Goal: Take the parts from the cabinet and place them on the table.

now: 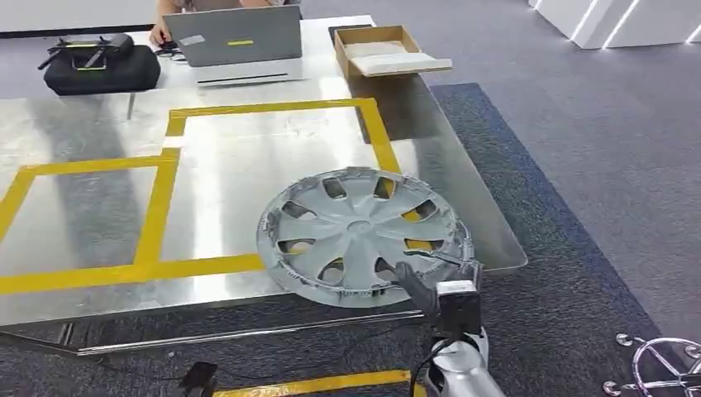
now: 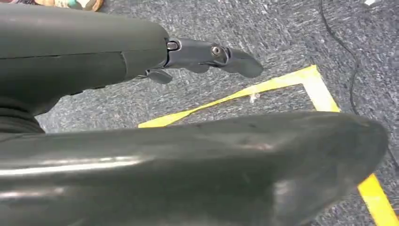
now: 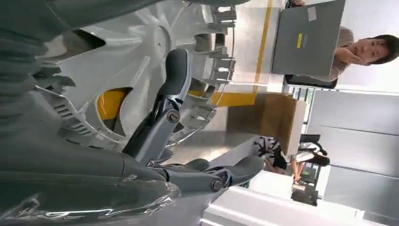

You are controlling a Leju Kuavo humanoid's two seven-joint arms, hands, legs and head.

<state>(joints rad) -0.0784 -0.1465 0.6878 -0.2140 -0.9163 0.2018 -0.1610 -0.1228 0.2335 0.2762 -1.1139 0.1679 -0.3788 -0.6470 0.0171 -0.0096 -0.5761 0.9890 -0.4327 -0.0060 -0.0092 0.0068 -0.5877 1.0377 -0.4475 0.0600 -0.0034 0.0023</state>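
A grey hubcap [image 1: 357,236] lies on the metal table [image 1: 248,174], over the yellow tape's near right corner, and its near rim hangs past the table's front edge. My right hand [image 1: 434,281] grips that near right rim. In the right wrist view one dark finger [image 3: 170,84] lies against the hubcap [image 3: 136,56] beside its clips, while the other fingers stretch past it. My left hand [image 2: 207,54] hangs over the grey carpet with its fingers stretched out and nothing in it.
Yellow tape [image 1: 157,207] marks rectangles on the table. At the far end stand a laptop [image 1: 240,37] with a person behind it, a black case [image 1: 99,66] and a cardboard box [image 1: 384,50]. A chrome wheeled base of a seat stands on the carpet, lower right.
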